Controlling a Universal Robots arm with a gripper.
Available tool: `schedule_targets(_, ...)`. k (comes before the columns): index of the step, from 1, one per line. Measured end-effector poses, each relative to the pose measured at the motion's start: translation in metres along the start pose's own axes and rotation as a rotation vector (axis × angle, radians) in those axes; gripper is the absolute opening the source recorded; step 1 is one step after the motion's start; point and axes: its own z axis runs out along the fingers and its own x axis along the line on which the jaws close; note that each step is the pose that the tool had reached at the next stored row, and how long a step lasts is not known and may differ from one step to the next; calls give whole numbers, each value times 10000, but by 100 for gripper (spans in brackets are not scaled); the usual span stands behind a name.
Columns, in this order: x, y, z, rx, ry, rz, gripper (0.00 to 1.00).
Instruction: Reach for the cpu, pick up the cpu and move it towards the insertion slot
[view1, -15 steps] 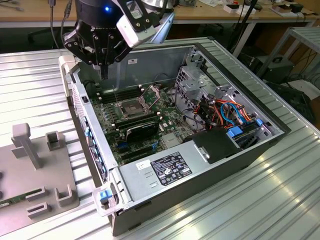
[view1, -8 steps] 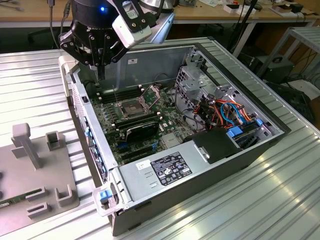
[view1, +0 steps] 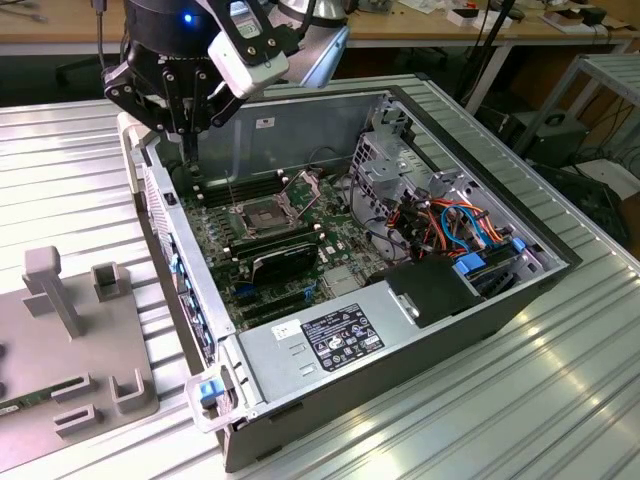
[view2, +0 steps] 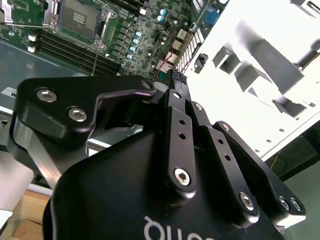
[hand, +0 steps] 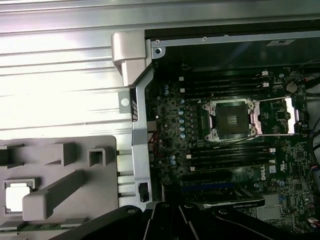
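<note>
hovering gripper (view1: 188, 130) over case (view1: 420, 370) edge, cpu (hand: 17, 202) on grey fixture (hand: 105, 200) (outside the case)

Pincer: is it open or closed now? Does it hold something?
Pincer: closed. It does not hold the cpu, which lies in the grey holder.

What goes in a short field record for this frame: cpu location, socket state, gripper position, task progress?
cpu: lying in a recess of the grey fixture tray, outside the computer case
insertion slot: on the motherboard, metal bracket swung open, no chip in it
gripper: above the case edge on the tray's side, between tray and slot, not touching the cpu
progress: cpu not yet picked up
</note>
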Motion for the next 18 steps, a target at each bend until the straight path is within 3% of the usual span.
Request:
schedule_targets(10,122,-9,-2,1,2,0,11)
schedule_targets(18,180,-14,-2,0,5,-1,11)
